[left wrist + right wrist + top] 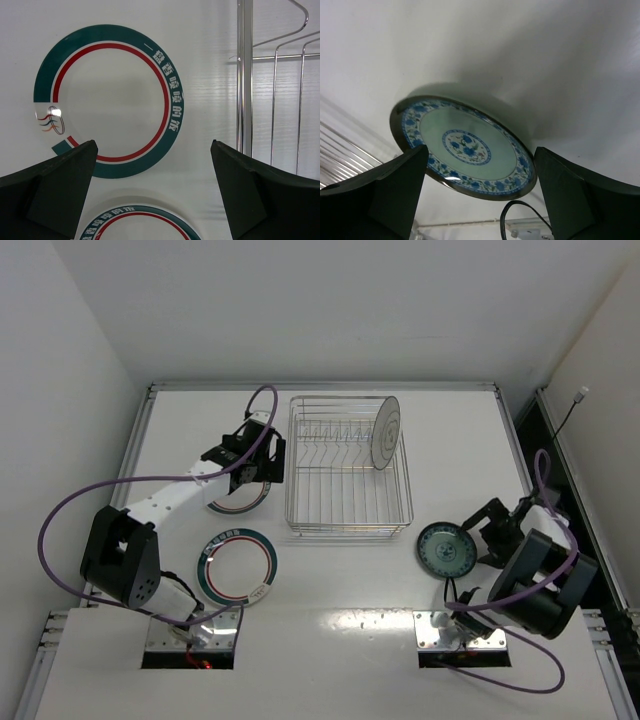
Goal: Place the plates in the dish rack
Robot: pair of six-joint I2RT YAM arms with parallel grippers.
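Note:
The dish rack (350,508) stands at mid-table, and its wires show in the left wrist view (244,75). A white plate with a thin dark rim (385,432) stands upright in the rack's far right end. My left gripper (248,480) is open and empty above a ringed plate (240,504) left of the rack. A second ringed plate (238,565) lies nearer me. Both ringed plates show in the left wrist view, one ahead (170,100) and one below the open gripper (154,145). The small teal plate (446,549) lies flat right of the rack. My right gripper (482,533) is open beside it, its fingers spread before the plate (465,145).
Raised rails run along the table's left edge (140,430) and right edge (512,430). Purple cables (70,500) loop over both arms. A black cable (506,216) shows low in the right wrist view. White walls enclose the table.

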